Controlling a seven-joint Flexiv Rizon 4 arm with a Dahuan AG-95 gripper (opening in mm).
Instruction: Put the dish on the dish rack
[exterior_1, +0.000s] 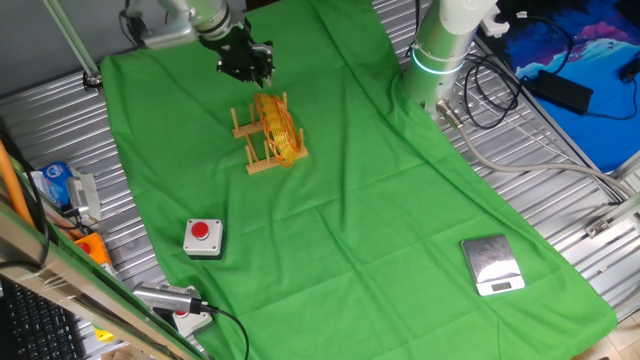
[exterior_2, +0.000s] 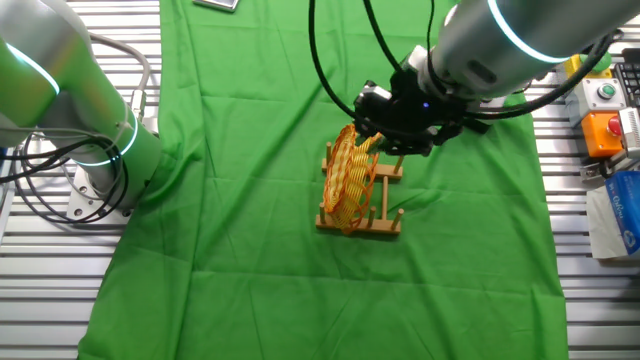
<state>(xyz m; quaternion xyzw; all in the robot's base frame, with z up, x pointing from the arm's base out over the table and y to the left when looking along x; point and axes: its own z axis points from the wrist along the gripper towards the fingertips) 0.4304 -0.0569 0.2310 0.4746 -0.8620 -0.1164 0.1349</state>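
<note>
The dish (exterior_1: 278, 128), a yellow woven wicker plate with reddish streaks, stands on edge in a slot of the small wooden dish rack (exterior_1: 262, 160) on the green cloth. It also shows in the other fixed view (exterior_2: 350, 180), upright between the pegs of the rack (exterior_2: 362, 226). My gripper (exterior_1: 256, 76) hangs just above the far end of the rack, next to the dish's top rim. Its jaws look parted, with a small gap to the dish. In the other fixed view the gripper (exterior_2: 383, 138) sits right beside the dish's upper edge.
A grey box with a red button (exterior_1: 203, 236) lies on the cloth in front of the rack. A small silver scale (exterior_1: 492, 265) is at the right. A second robot base (exterior_1: 440, 50) stands at the back right. The green cloth (exterior_1: 380, 200) covers a ribbed metal table.
</note>
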